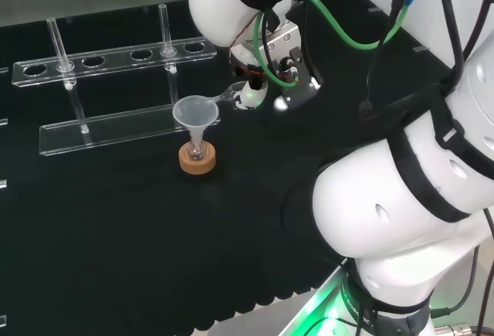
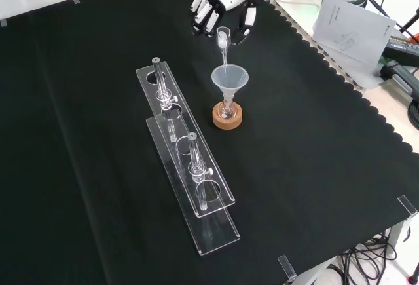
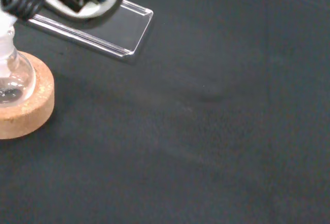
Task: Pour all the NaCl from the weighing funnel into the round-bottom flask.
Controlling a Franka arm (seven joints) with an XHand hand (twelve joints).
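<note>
The weighing funnel (image 2: pixel 223 38), a slim clear tube, hangs tilted with its tip over the wide plastic funnel (image 2: pixel 229 78) seated in the round-bottom flask (image 2: pixel 226 109), pinched in the curled fingers of the hand (image 2: pixel 219 0) just above it in the front view. The flask rests on one cork ring (image 2: pixel 227 116). Left of the flask in that view stands one clear two-tier rack. Black cloth (image 2: pixel 314 167) covers the bench; papers (image 2: pixel 350 26) lie past its scalloped edge.

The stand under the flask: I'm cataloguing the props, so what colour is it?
Light tan cork stand, clearest in the front view.
</note>
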